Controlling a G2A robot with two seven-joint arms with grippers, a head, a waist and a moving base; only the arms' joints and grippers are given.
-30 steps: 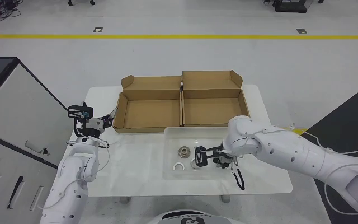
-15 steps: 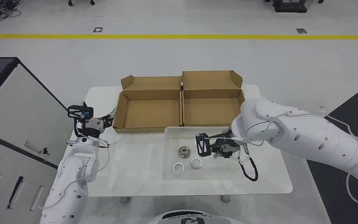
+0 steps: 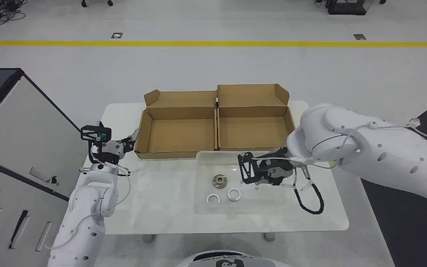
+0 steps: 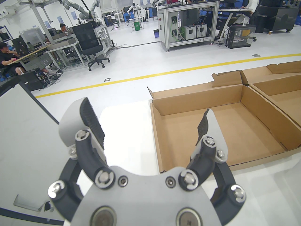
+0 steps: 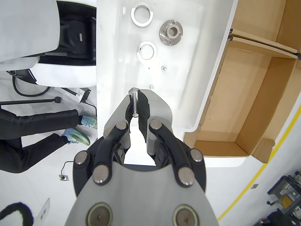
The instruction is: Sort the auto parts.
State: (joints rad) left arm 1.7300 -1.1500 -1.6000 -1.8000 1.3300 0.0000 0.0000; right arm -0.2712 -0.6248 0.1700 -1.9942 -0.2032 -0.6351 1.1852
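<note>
The right gripper (image 5: 136, 95) clamps a threaded metal bolt (image 5: 134, 108) that lies along its ribbed fingers (image 5: 144, 105), hex head outward. The left gripper (image 4: 145, 109) is spread wide.

bolt (image 5: 134, 102): shank mostly in view between the pads of the right claw (image 5: 135, 94), from the hex head to the threaded tip
small fasteners (image 5: 164, 68): two on the tray (image 5: 225, 24) floor; too small to tell nut from washer
tray: near end covered by the right claw in the right wrist view; from above, its right part lies under the right arm (image 3: 333, 133)
right box (image 4: 279, 95): cut off by the edge of the left wrist view
left box (image 4: 235, 130): part of its floor and near wall sit behind a finger of the left claw (image 4: 145, 108)
</note>
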